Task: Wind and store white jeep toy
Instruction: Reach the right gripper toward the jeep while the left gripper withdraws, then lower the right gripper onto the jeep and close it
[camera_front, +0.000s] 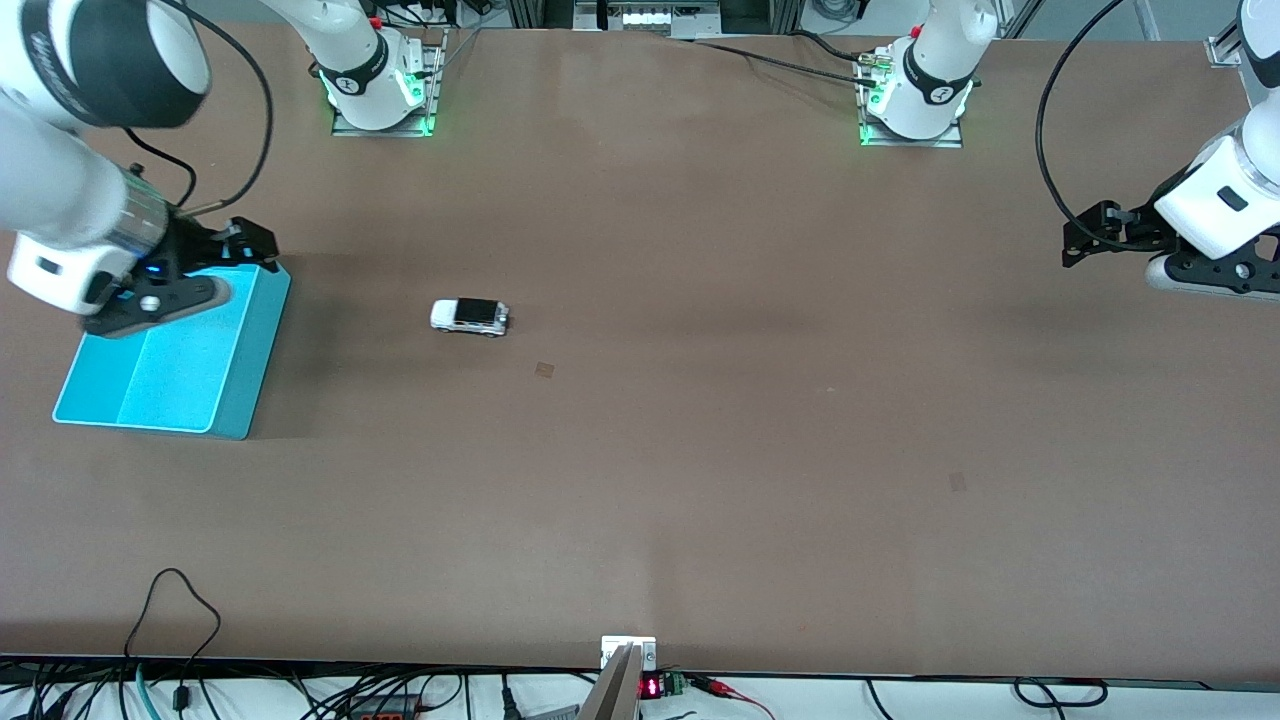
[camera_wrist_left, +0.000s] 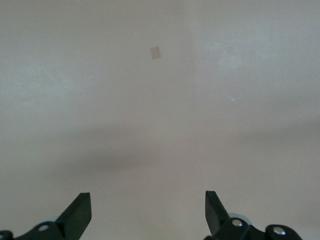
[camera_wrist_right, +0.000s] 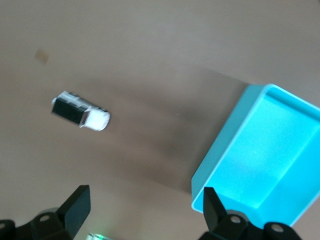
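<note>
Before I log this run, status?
Right tool open over cyan bin; left tool open, waiting. White jeep toy on table beside bin. Nothing in the way.

Brown table (camera_front: 700, 480) — evenly lit — cables (camera_front: 180, 640) along its edge.

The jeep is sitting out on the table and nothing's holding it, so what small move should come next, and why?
Probably move the right tool from over the bin across to above the jeep. The jeep stands alone on the table beside the bin, ungrasped; the right tool is open and closest. The left tool, also open, waits over bare table at the left arm's end.
</note>
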